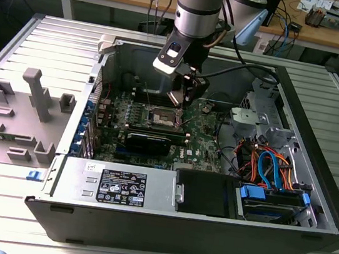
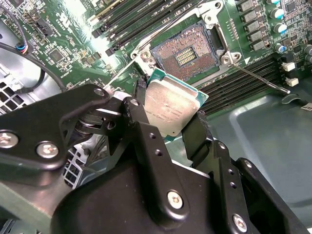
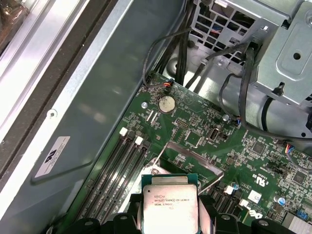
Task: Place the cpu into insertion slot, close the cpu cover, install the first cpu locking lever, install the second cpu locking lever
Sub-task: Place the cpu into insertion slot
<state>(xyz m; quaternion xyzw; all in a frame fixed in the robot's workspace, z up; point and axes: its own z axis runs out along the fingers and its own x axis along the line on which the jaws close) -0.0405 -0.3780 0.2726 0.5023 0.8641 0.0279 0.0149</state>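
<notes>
tool point(image 2: 168, 117) grips cpu point(image 2: 171, 105) | insertion slot point(image 2: 187, 51) bare | cpu seemingly near it, not touching

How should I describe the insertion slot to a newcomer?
Inside the open computer case, find the green motherboard. The insertion slot lies near the cpu the gripper holds; unlike the long black memory slots beside it, it is square, silver-rimmed.

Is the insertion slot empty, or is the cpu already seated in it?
Empty. In the second wrist view the insertion slot shows bare contacts, while the hand holds the cpu outside it.
</notes>
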